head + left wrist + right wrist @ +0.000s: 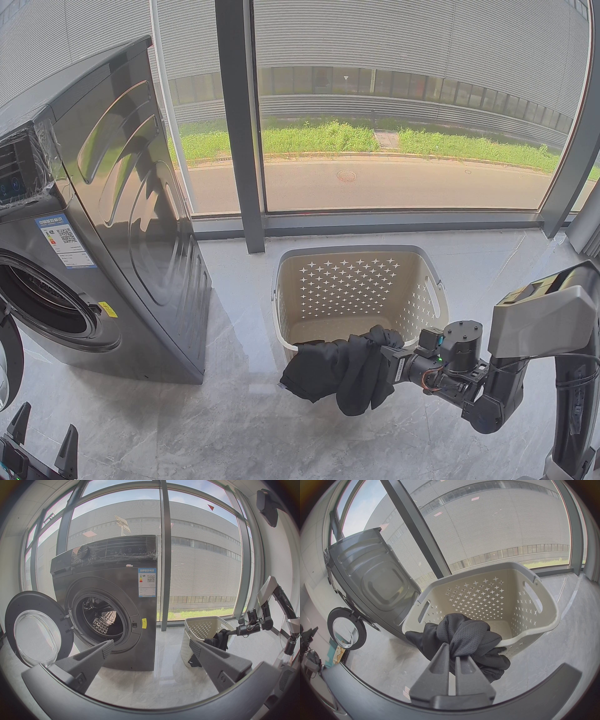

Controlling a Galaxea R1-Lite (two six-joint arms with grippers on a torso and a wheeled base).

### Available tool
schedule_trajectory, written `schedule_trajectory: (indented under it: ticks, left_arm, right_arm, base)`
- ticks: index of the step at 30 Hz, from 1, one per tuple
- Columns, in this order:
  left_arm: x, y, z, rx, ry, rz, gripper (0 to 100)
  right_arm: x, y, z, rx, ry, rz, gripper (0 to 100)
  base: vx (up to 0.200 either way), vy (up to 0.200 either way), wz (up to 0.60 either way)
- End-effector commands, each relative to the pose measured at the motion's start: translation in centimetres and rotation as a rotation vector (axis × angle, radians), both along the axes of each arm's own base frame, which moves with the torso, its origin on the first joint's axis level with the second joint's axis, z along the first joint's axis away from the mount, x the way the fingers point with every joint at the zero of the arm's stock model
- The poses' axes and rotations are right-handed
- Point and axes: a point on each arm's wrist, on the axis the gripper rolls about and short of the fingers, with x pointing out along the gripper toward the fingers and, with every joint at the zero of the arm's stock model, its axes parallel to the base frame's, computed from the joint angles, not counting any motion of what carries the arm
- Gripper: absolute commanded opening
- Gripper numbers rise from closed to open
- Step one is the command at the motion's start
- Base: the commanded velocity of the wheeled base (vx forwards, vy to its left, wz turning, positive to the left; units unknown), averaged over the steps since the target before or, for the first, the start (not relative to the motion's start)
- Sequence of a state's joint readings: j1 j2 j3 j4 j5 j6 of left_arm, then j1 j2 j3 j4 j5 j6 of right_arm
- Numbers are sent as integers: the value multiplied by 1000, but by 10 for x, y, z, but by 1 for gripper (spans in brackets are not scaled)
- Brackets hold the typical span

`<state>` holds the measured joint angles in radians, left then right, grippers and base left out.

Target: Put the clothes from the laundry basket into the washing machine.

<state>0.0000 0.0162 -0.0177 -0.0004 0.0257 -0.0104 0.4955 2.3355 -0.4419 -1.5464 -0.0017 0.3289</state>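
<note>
One black garment [337,375] pinched in R tool [452,656] at basket [350,250] rim; L tool [151,644] spread wide.

Pale marble-look floor [250,412] meets tall windows [400,100] showing a sunlit road, grass and grey building.

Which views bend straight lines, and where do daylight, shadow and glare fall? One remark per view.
Head view: lines clearly bow; daylight comes through the window, and the washing machine shadows the floor beside it. Left wrist view: window frames bow, corners darken, the door glass gleams. Right wrist view: same bowing; black garment dark against the bright laundry basket.
</note>
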Motion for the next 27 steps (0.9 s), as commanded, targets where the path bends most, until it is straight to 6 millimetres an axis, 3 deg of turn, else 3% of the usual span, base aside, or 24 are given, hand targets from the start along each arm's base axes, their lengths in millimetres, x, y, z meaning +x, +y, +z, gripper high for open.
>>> schedule_trajectory:
  ticks: [1, 7, 14, 15, 17, 20, 27]
  left_arm:
    - [0, 0, -4, 0, -1, 0, 100]
    - [0, 0, -4, 0, -3, 0, 100]
    - [0, 0, -4, 0, -3, 0, 100]
    - [0, 0, -4, 0, -1, 0, 100]
    - [0, 0, -4, 0, -3, 0, 100]
    - [0, 0, -4, 0, -3, 0, 100]
    - [0, 0, -4, 0, -1, 0, 100]
  right_arm:
    - [-7, -3, 25, 31, -52, 4, 0]
    - [-9, -3, 43, 60, -99, 3, 0]
    - [-19, -1, 78, 103, -201, 8, 0]
    - [-23, -1, 93, 124, -249, 8, 0]
    - [-25, -1, 100, 132, -269, 10, 0]
    - [-37, -4, 129, 160, -363, 25, 0]
    - [-61, -15, 159, 115, -499, 46, 0]
  base:
    - [0, 0, 0]
    - [0, 0, 0]
    - [0, 0, 0]
    - [0, 0, 0]
    - [0, 0, 0]
    - [0, 0, 0]
    - [0, 0, 0]
